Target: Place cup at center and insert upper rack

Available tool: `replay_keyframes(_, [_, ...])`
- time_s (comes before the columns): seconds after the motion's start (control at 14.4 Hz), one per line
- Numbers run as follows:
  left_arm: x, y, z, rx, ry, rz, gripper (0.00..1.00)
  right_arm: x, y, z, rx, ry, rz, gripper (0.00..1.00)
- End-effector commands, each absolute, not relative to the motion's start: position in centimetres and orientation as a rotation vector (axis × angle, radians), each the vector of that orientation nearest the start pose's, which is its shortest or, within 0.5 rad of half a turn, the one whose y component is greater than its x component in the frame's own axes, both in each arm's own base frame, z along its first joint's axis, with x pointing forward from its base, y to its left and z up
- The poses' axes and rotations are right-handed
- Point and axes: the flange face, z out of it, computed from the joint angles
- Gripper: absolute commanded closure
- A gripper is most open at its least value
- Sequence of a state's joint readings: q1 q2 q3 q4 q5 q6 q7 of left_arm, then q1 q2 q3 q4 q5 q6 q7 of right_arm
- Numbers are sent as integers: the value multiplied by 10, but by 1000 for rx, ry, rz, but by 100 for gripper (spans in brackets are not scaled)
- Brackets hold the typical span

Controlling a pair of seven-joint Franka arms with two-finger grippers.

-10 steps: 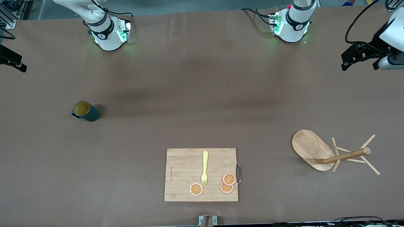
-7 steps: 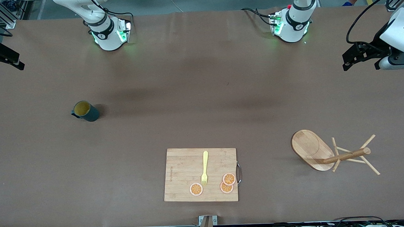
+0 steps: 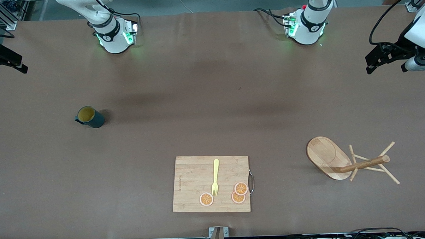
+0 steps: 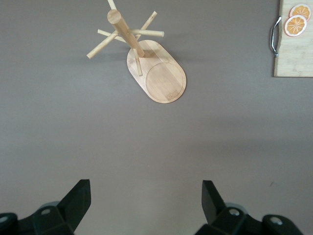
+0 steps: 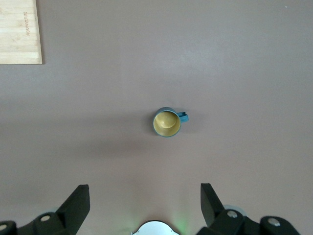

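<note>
Right gripper [image 3: 7,63] high over worktop [image 3: 197,98] edge, jaws wide apart, empty. Cup [image 3: 89,117] upright toward right arm's end, probably rigid, glazed, slippery; best pinched across rim wall. Upper rack [image 3: 344,162] standing upright toward left arm's end, light, stiff wood; grip post. Left gripper [image 3: 387,58] likewise wide, empty

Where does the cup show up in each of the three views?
Front view: the cup stands upright toward the right arm's end of the table, farther from the camera than the cutting board.
Right wrist view: mid-picture, yellow inside showing.
Left wrist view: not in it.
Shared landmark: the cutting board.
</note>
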State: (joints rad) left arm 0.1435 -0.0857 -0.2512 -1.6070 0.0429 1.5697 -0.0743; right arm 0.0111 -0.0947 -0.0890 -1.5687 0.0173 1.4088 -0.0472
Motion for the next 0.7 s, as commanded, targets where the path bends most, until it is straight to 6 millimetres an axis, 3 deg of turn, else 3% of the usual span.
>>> replay_keyframes(0.0, [527,-57,653,-3065,53,-63,0,541,-46,622,-3118,37,127,0])
replay_keyframes(0.21, [527,-61,651,-3063,57,-57,0,583,-51,557,-3103,7,210,0])
replay_keyframes(0.35, [527,-63,650,-3063,67,-55,0,593,-50,529,-3084,-203,232,0])
replay_keyframes(0.49, [527,-64,652,-3063,69,-60,0,593,-52,487,-3048,-409,253,0])
replay_keyframes(0.63, [527,-64,652,-3065,69,-60,0,589,-66,440,-2974,-733,220,0])
